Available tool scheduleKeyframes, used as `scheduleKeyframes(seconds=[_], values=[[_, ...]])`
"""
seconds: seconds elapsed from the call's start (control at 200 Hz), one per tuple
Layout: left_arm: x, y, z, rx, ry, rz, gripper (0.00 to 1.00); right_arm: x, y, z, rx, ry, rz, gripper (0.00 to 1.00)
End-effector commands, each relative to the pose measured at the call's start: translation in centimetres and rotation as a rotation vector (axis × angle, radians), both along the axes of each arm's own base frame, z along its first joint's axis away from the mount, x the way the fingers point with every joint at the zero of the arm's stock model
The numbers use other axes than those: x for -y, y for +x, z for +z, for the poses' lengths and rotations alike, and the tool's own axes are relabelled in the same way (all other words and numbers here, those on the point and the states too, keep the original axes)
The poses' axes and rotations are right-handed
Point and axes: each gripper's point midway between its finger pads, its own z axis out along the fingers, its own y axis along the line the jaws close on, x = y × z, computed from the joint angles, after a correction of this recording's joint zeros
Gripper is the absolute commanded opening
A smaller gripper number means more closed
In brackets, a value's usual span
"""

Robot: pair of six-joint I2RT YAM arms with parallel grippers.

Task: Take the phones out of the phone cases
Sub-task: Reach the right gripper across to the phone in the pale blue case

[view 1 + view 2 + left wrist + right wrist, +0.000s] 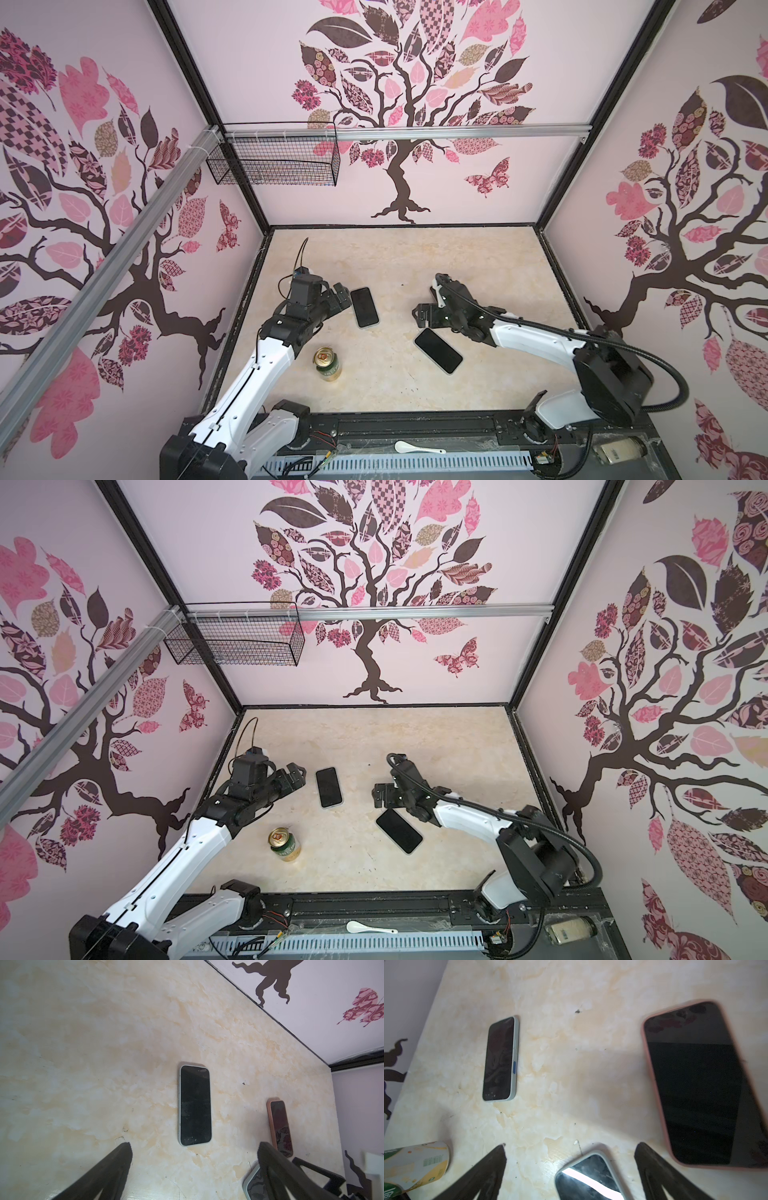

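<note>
In both top views my left gripper point(338, 298) stands spread wide just beside the pale-cased phone point(365, 307). That phone lies flat, screen up, left of the table's point(478, 270) middle, and nothing touches it. My right gripper point(426, 301) is also wide and empty, near a second phone point(438, 350) that lies askew. A can point(327, 364) stands upright toward the front.

From the left wrist, the fingers point(116, 1167) frame the pale-cased phone point(195, 1105) without touching it, and a pink-cased phone point(280, 1128) lies beyond.

From the right wrist, the fingers point(654, 1167) gape over the second phone point(589, 1176), and the pink-cased phone point(702, 1084) lies close alongside. Every phone sits in its case.
</note>
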Motion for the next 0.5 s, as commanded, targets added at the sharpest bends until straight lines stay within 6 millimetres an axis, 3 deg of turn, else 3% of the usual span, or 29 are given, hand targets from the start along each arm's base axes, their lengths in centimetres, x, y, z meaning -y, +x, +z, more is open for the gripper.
scheduleKeyframes(seconds=[0.0,0.27,0.495], values=[[-0.9,-0.8,0.0,-0.018,-0.021,0.010,0.98,-2.1,0.8,-1.3,-0.039,-0.081,-0.006,1.00],[-4.6,-1.9,-0.6,-0.023,-0.135,0.118,0.98,-8.2,3.3,-4.2,-0.135,-0.163,0.065,1.00],[-5.6,-2.6,-1.2,-0.048,-0.137,0.155,0.98,-12.2,5.4,-4.9,-0.139,-0.212,0.089,1.00]])
